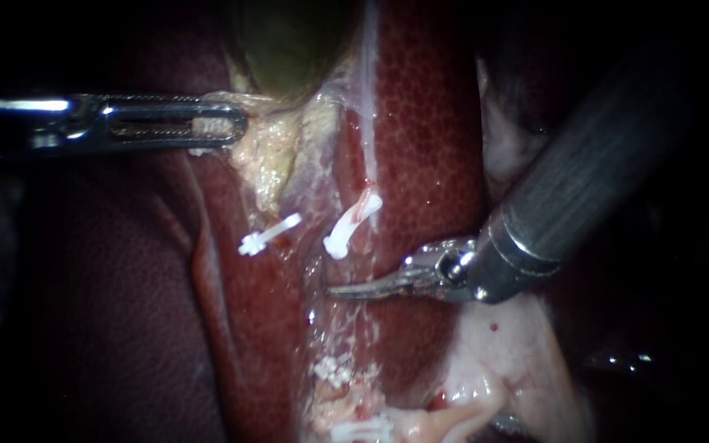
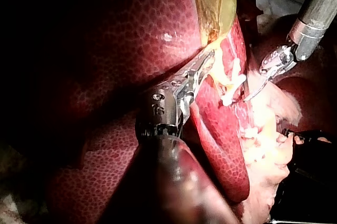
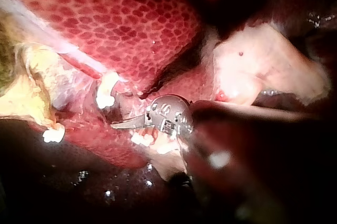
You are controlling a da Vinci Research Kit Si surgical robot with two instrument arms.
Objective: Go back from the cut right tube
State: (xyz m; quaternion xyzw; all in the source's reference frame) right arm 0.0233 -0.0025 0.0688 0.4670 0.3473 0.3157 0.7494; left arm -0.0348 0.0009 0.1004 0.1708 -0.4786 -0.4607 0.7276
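Dark red mottled liver [image 1: 428, 123] fills the view, olive-green gallbladder [image 1: 289, 41] at 12 o'clock. Left instrument [image 1: 231, 125] has its slotted jaws clamped on the gallbladder's pale edge. Right instrument [image 1: 340, 290], curved jaws closed and empty, sits just 6 o'clock of the cut right tube [image 1: 364, 207], a pink stump wearing a white clip [image 1: 338, 243]. Probably soft, slippery, tearable; nothing to grab there.

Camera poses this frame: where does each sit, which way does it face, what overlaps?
Endoscope: close over tissue, facing liver and gallbladder; left instrument enters from left, right instrument from upper right.
Left wrist: on left arm, looking along its shaft to the gallbladder edge it grips; right instrument beyond.
Right wrist: on right arm, looking along its shaft at the white clips.
Shared: all three show clips and right instrument.
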